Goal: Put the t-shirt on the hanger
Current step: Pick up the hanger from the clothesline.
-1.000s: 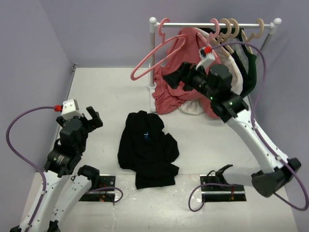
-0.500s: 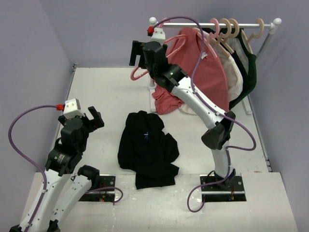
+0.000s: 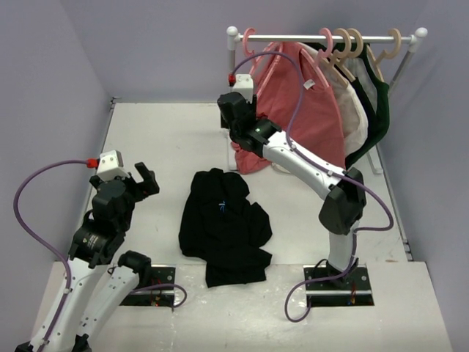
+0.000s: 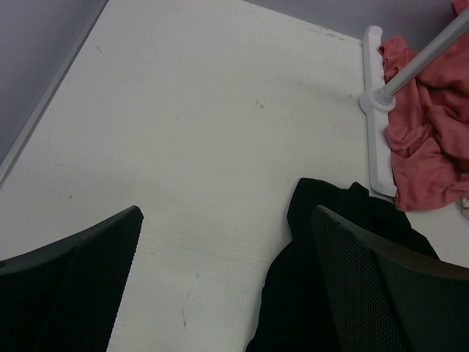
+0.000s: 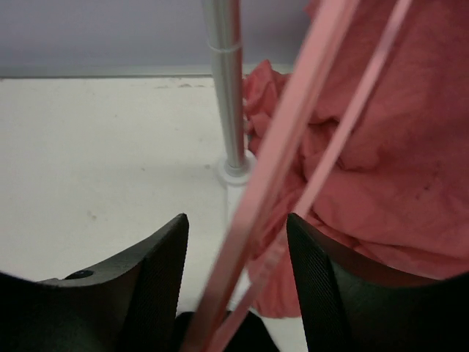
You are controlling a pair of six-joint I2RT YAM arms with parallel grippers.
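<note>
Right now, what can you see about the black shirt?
The black shirt is plain, soft-looking cloth with a tiny light-blue mark near its upper middle. It lies crumpled in a loose heap, not spread flat, on the white table, in front of the clothes rack. Only the table touches it. The left gripper hangs open beside it, off the cloth, and no gripper holds it.

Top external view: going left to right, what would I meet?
In order: left gripper, t-shirt, red shirt, green garment.
</note>
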